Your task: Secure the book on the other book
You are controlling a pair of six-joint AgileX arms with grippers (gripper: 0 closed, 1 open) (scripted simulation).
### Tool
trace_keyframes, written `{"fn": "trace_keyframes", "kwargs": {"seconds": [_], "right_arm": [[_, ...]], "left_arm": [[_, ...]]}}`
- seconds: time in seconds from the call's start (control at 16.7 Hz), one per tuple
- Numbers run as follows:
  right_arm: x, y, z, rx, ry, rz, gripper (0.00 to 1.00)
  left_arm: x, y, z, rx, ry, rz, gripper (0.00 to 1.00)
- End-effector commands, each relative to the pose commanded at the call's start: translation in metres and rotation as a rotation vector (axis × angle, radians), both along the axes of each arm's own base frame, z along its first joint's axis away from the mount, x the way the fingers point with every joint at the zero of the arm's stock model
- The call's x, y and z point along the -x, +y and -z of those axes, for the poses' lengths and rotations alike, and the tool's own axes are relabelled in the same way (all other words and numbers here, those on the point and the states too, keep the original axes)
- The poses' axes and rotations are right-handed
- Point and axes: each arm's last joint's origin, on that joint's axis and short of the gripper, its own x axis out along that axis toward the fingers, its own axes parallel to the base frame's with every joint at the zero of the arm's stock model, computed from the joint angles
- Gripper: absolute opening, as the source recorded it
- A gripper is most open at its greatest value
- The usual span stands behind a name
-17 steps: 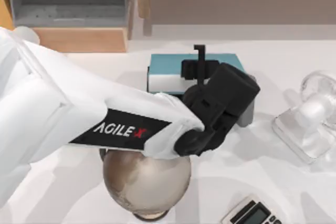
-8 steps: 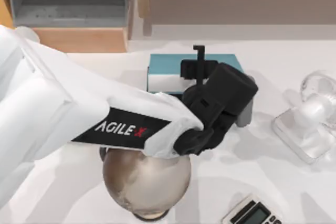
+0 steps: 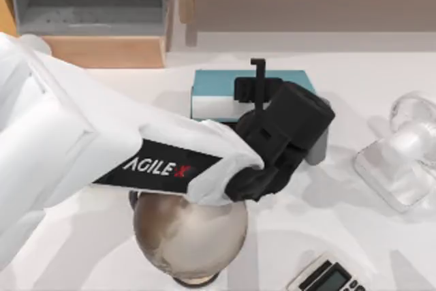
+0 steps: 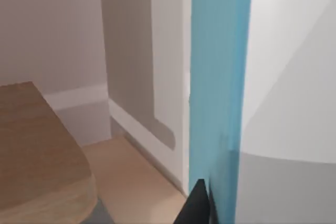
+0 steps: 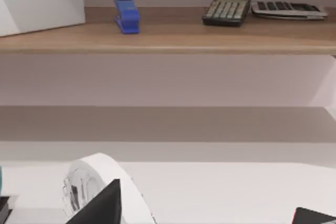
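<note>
Calculator [image 3: 325,276]: nearest you in the top view, at the bottom edge right of centre, lying flat on the white table [image 3: 381,236].
Globe [image 3: 189,236]: just left of the calculator, a brownish sphere partly under the left arm's white forearm.
Left arm: you see it cross from the top view's left edge toward the middle, its black wrist above the books.
Left gripper [image 3: 258,81]: it sits over the teal book [image 3: 218,85], fingers pointing away from you — one thin finger [image 3: 258,67] reaches past the book's far edge. You cannot tell how wide the fingers stand, nor whether they hold anything.
Teal book: is tilted over the middle of the table; its pale page edge faces the globe. In the left wrist view it shows as a blue band [image 4: 218,93] running down the picture, a dark fingertip [image 4: 195,205] right against it.
Black book: mostly hidden under the wrist — you cannot make out whether the teal book touches it.
Fan [image 3: 402,161]: clear, well apart at the table's right.
Right gripper: the right wrist view shows dark finger parts [image 5: 97,203] at its lower edge, spread wide with nothing between them.
Shelf [image 5: 168,35]: farthest, carrying a blue stapler [image 5: 126,12].
</note>
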Motion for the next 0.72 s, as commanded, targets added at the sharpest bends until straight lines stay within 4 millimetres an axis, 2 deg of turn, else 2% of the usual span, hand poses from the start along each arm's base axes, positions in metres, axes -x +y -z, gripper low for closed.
{"fn": "trace_keyframes", "kwargs": {"seconds": [0.42,0.72], "right_arm": [[0.0,0.0,0.0,0.0,0.0,0.0,1.0],[0.0,0.0,0.0,0.0,0.0,0.0,1.0]], "left_arm": [[0.0,0.0,0.0,0.0,0.0,0.0,0.98],[0.0,0.0,0.0,0.0,0.0,0.0,1.0]]}}
